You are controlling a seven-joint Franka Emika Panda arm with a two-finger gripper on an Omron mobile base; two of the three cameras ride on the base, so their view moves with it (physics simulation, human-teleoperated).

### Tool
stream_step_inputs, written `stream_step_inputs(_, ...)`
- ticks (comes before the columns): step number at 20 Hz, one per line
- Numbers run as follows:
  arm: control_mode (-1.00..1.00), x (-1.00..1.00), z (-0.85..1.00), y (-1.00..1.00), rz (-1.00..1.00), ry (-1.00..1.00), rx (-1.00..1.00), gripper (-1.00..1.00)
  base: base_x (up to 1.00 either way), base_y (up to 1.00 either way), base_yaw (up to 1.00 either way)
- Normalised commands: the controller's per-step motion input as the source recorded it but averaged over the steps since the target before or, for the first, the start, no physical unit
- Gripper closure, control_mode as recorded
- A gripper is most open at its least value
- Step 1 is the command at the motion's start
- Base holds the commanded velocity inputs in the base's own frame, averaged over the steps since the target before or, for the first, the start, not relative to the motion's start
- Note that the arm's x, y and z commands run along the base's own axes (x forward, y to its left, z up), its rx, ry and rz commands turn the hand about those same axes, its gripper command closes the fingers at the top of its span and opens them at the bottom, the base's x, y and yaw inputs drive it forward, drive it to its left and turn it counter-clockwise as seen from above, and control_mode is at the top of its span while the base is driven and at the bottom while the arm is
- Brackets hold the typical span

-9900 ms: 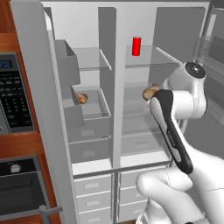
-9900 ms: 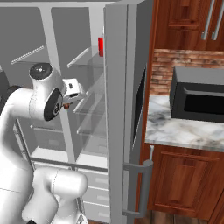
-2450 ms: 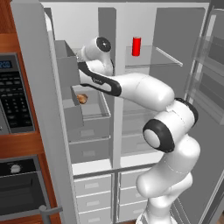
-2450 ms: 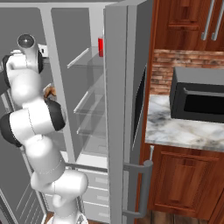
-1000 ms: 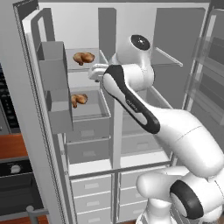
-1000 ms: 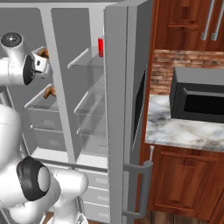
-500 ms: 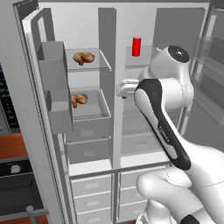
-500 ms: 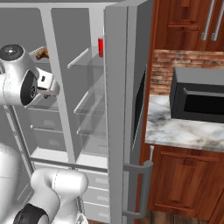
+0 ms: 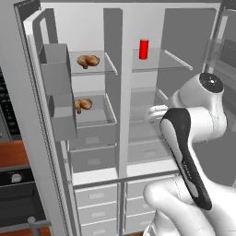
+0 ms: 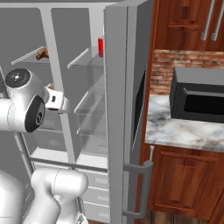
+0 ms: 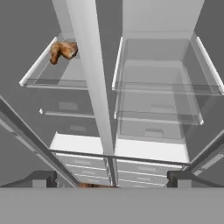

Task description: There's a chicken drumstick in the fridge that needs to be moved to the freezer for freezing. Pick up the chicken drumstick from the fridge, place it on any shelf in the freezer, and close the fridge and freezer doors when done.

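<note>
Half a second on, the white arm has drawn further back from the tall grey side-by-side unit's freezer section [image 9: 92, 120], its elbow lower in the left base view. The fingers [image 11: 111, 178] stand wide apart, released, holding nothing. The lumpy golden-brown chicken drumstick [image 9: 88, 61] lies on the thin clear glass shelf [image 9: 109, 70], up and left of the fingers. A red can [image 9: 144, 49] bears no readable label.
</note>
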Motion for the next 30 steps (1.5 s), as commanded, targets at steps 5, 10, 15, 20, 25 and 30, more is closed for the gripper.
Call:
stream_step_inputs(5, -1.0, -0.93, -0.01, -0.24, -0.09, -0.01, -0.01, -1.0, 0.0, 0.0, 0.0)
stream_step_inputs(10, -1.0, -0.46, 0.01, -0.04, -0.1, 0.0, 0.0, -1.0, 0.0, 0.0, 0.0)
stream_step_inputs(15, -1.0, -0.64, 0.02, -0.02, -0.06, 0.0, 0.0, -1.0, 0.0, 0.0, 0.0)
stream_step_inputs(20, -1.0, -0.06, 0.0, 0.0, 0.0, 0.0, 0.0, -1.0, 0.0, 0.0, 0.0)
stream_step_inputs(25, -1.0, 0.0, -0.05, 0.06, 0.0, 0.0, 0.0, -1.0, 0.0, 0.0, 0.0)
stream_step_inputs(30, 1.0, 0.0, 0.0, 0.0, 0.0, 0.0, 0.0, -1.0, -0.49, 0.23, 0.0)
